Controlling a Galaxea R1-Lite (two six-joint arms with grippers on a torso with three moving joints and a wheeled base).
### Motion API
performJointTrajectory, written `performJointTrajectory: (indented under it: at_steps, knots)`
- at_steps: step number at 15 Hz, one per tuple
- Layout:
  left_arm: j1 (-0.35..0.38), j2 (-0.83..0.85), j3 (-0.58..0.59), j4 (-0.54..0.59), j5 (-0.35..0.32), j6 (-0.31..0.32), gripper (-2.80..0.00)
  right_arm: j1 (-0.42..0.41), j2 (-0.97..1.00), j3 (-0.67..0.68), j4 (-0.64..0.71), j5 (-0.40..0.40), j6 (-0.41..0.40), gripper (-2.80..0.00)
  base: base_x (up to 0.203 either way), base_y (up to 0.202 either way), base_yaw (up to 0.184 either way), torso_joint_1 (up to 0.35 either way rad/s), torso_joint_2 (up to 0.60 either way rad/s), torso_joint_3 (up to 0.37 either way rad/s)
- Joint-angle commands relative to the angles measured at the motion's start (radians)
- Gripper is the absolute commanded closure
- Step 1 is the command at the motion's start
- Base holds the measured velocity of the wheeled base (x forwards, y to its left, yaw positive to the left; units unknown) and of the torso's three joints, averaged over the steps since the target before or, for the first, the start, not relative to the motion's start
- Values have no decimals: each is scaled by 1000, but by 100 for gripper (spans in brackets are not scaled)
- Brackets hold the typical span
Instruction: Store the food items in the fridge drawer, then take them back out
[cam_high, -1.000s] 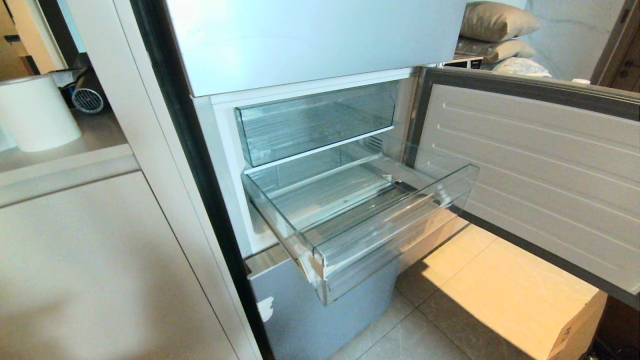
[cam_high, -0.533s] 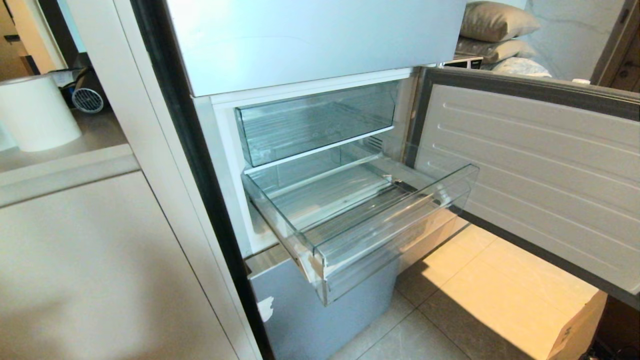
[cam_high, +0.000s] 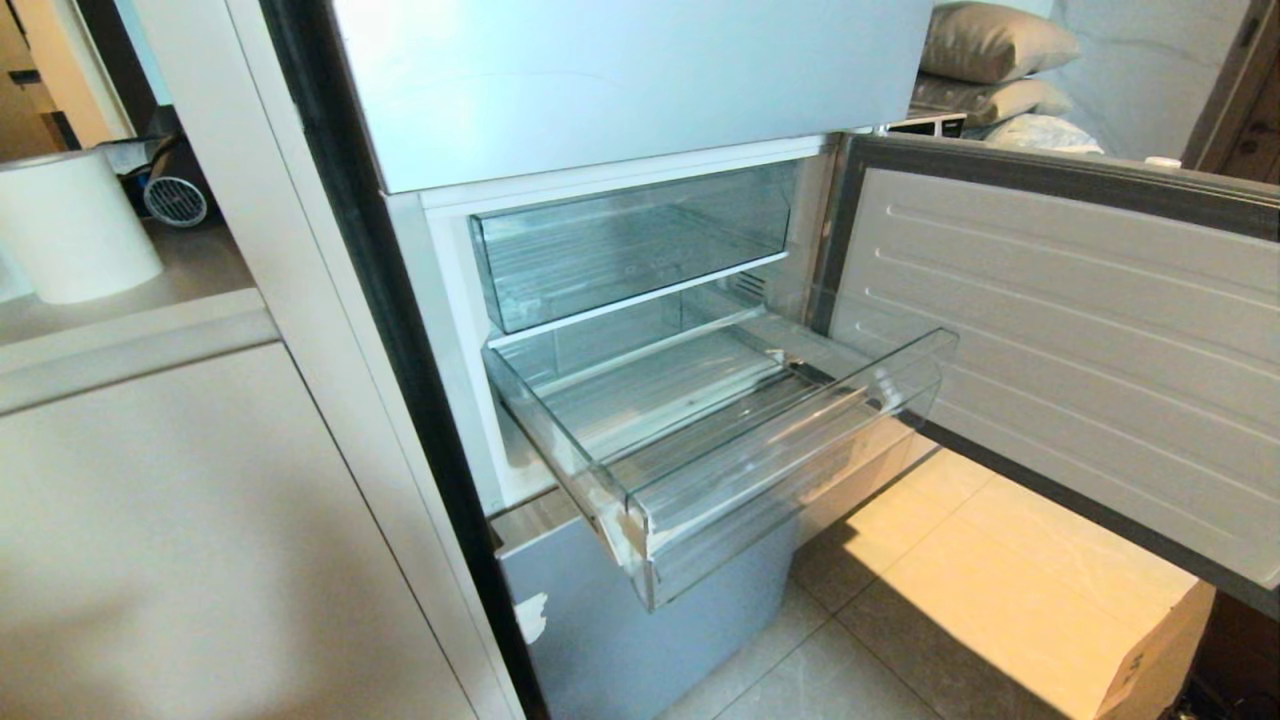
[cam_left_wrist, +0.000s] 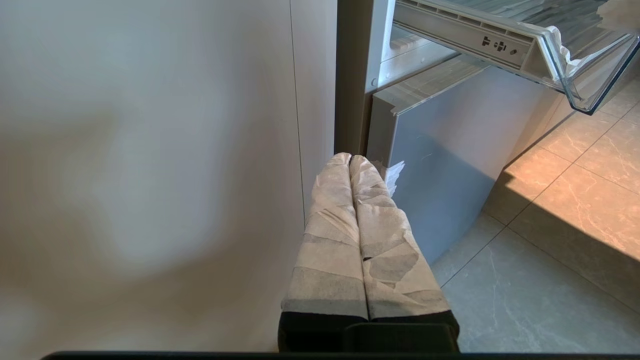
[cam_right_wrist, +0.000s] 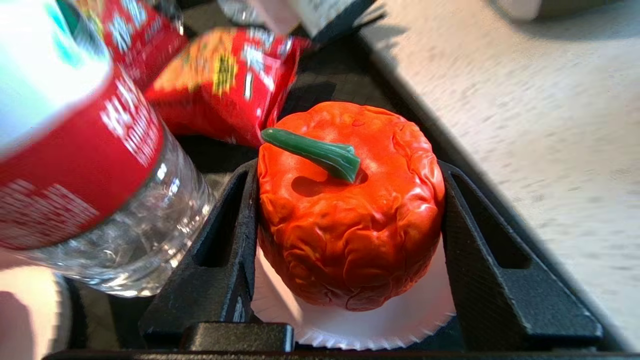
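One wrinkled orange-red round fruit (cam_right_wrist: 350, 210) with a green stem sits between the right gripper (cam_right_wrist: 350, 235) jaws, pinched (barely?); beside it a clear bottle (cam_right_wrist: 95, 190) risks a knock.

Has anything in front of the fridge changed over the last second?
No, nothing visibly changed in the head view: the fridge drawer is pulled out and empty as before, the clear bin above it is unmoved, and the door stands open as before.

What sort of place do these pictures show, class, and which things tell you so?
Probably a home kitchen: an open fridge with a pulled-out clear fridge drawer, a tiled floor, and pillows stacked in the room behind.
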Motion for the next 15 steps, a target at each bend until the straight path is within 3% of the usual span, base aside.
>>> performJointTrajectory:
  at_steps: [1, 5, 10, 12, 15]
  knots:
    - [0, 0, 0, 0, 0, 0, 0, -18, -96, 25, 15, -1, 3, 0, 0, 0, 0, 0, 0, 0]
    - [0, 0, 0, 0, 0, 0, 0, -75, -315, 150, 38, -1, 5, 0, 0, 0, 0, 0, 0, 0]
    - [0, 0, 0, 0, 0, 0, 0, -88, -765, 409, 32, 20, 4, 0, 0, 0, 0, 0, 0, 0]
    - [0, 0, 0, 0, 0, 0, 0, -13, -944, 487, 40, 32, 2, 0, 0, 0, 0, 0, 0, 0]
    - [0, 0, 0, 0, 0, 0, 0, 229, -1110, 534, 43, 1, -2, 0, 0, 0, 0, 0, 0, 0]
